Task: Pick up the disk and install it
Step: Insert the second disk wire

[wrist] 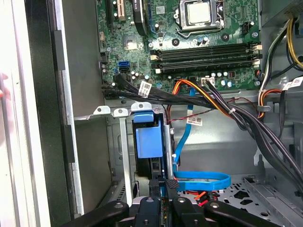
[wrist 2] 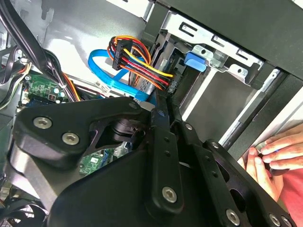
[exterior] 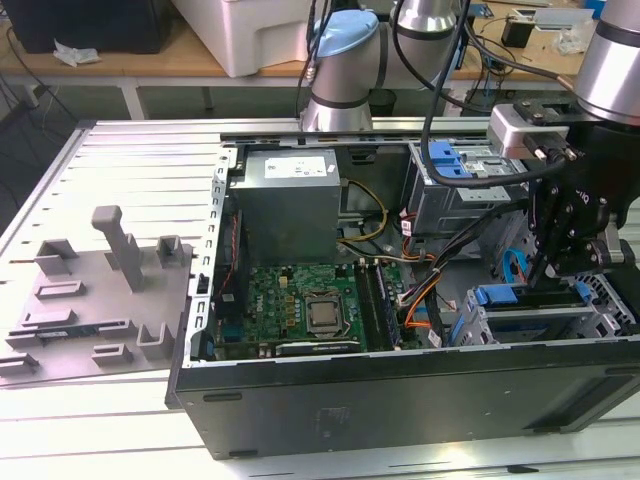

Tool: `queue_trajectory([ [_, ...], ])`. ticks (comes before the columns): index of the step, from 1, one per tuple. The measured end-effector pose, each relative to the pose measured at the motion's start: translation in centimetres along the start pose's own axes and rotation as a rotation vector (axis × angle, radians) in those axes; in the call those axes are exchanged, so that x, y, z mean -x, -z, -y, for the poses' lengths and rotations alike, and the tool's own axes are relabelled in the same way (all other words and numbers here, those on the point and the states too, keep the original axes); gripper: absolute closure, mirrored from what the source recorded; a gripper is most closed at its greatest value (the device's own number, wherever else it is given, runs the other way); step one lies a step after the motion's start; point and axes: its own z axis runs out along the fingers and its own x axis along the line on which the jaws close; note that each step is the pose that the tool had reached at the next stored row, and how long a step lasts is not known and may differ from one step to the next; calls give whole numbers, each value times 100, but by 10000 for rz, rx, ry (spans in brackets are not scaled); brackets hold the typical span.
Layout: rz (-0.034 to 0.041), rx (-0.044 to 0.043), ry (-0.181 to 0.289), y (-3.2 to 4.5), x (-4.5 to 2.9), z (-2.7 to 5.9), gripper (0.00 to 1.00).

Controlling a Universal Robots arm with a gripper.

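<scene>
Black gripper points down into the open black computer case, at the silver drive cage by the near wall. Fingers together, clamped edge-on on the flat silver disk with blue plastic frame, presumably aligned with the bay slot. Disk sits partly seated.

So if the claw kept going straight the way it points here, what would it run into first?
Most likely the blue-framed disk sitting in the silver drive cage. In the first wrist view the claw points right at its edge, with the blue data cable just beside. Depth is unclear, so contact may already exist.
</scene>
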Motion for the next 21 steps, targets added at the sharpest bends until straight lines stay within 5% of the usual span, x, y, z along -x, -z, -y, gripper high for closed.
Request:
queue_trajectory([
  [21,2,1,0,-3,0,0,84],
])
